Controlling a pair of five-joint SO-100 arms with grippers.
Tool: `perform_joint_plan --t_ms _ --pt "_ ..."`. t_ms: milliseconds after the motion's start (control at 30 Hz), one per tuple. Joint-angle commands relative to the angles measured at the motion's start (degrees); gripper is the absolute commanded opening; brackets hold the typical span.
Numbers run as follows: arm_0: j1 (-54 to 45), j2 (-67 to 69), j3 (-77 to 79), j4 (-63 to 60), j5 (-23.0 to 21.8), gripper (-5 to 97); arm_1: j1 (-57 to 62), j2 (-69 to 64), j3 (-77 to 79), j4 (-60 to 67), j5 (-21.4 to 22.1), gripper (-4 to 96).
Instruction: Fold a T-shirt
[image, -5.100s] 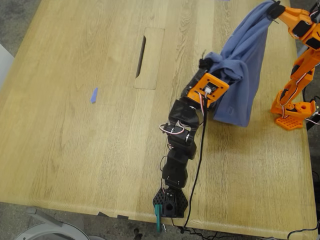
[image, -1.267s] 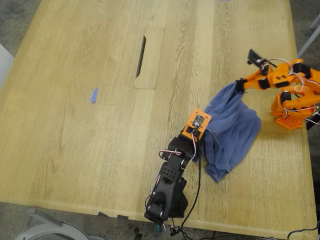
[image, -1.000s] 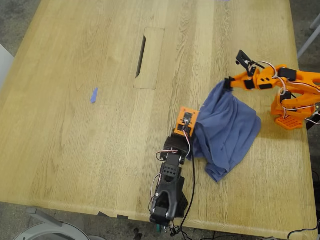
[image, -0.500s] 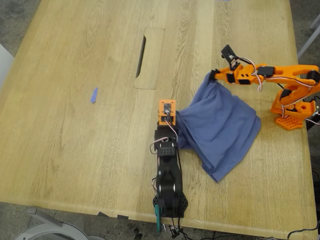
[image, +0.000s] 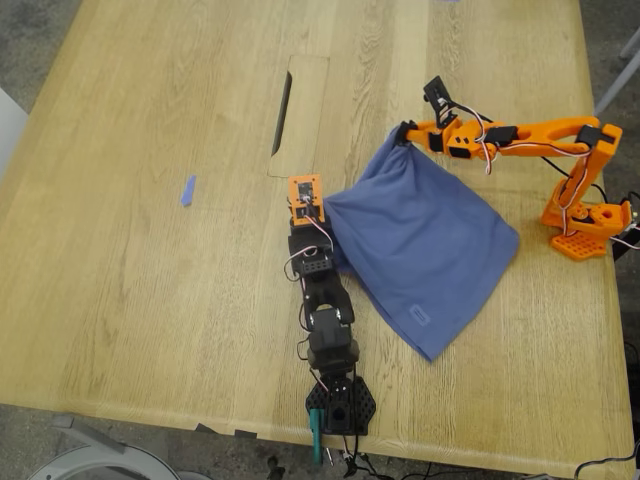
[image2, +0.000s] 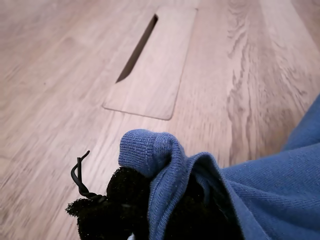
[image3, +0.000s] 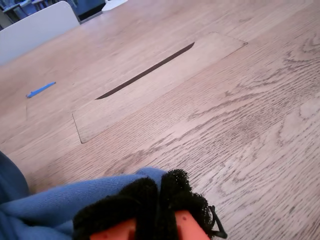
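Slate-blue T-shirt stretched flat between two clamped grippers on a pale oak-grain table.

On the exterior view's left a small blue scrap (image: 188, 190) lies alone on the wooden table (image: 130, 300), whose long straight grain runs away from the camera. Further right, a rounded rectangular cover plate (image: 305, 115) with a narrow dark slot sits flush in the wood. Just below it, my first gripper (image: 308, 205), on the black arm, is clenched on a corner of the T-shirt (image: 425, 240); its fuzzy black pads (image2: 125, 190) pinch a rolled, ribbed knit edge. The soft cloth spreads as a rough four-sided sheet, mostly smooth, with a small rectangular label (image: 417, 315) near its lowest corner. At the upper corner my second gripper (image: 405, 132), on the orange arm, grips the fabric between matching fuzzy pads (image3: 170, 192).
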Motion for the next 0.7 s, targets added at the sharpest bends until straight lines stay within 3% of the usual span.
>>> perform_joint_plan --t_ms 0,333,667 --pt "-4.04 0.09 -9.67 -2.11 0.00 0 1.49 -1.41 -5.63 -2.90 -0.70 0.0" --pt "-6.15 -8.00 -20.74 -2.46 0.09 0 3.78 -13.54 -16.44 -12.74 -1.41 0.0" --pt "-5.71 -3.78 -24.26 9.49 0.09 0 5.10 -13.62 -14.15 -22.32 -0.70 0.0"
